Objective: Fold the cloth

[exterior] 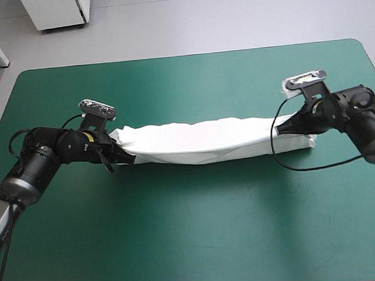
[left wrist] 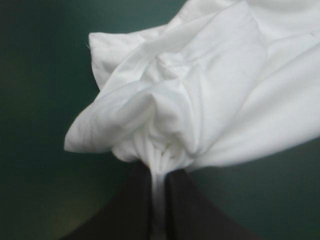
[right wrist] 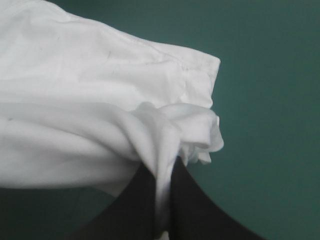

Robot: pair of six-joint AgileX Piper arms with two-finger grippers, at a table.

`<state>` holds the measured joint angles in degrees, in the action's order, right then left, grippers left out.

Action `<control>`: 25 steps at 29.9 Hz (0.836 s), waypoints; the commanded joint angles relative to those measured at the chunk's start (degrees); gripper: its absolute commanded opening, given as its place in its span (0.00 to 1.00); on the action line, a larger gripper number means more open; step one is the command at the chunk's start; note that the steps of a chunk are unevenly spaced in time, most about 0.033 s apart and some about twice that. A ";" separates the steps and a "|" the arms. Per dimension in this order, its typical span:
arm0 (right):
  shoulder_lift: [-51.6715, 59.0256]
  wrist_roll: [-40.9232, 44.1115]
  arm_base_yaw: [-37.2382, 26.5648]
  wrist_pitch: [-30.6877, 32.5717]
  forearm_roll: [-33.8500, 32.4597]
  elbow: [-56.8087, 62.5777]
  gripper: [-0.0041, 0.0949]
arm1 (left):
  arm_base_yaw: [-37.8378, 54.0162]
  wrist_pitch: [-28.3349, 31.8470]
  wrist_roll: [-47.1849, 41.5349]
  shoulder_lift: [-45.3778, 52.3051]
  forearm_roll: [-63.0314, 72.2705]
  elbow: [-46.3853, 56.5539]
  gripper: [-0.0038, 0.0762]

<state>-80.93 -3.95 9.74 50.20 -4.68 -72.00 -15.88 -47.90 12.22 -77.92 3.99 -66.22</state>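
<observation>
Two grips here: the left pincer [exterior: 128, 158] and the right pincer [exterior: 279, 129] each clamp an end of the T-shirt [exterior: 200, 141], stretched as a long band across the middle of the tabletop [exterior: 194, 236], probably keeping the fold straight.

Right gripper [right wrist: 162, 200] clamped on bunched white T-shirt [right wrist: 100, 100]

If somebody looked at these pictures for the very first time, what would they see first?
The white T-shirt jumps out first: a long folded strip lying across the middle of the teal-green table. The left claw is shut on one end and the right claw on the other. The cloth is bunched up where each one pinches it.
</observation>
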 commanded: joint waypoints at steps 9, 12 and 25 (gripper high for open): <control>-12.28 0.19 -0.17 -7.64 -1.36 -10.77 0.02 | 0.09 11.01 -1.37 -12.87 -3.53 -9.15 0.02; -15.76 0.19 -0.17 -7.83 -1.58 -12.12 0.02 | 0.09 11.02 -1.13 -16.84 -3.53 -11.75 0.02; -19.61 -4.15 -0.91 -2.14 0.14 -13.92 0.22 | 0.09 5.03 -0.04 -20.77 -3.44 -13.66 0.12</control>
<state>-103.47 -6.27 9.66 47.16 -5.93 -83.08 -15.83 -42.38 11.77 -101.59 0.00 -78.03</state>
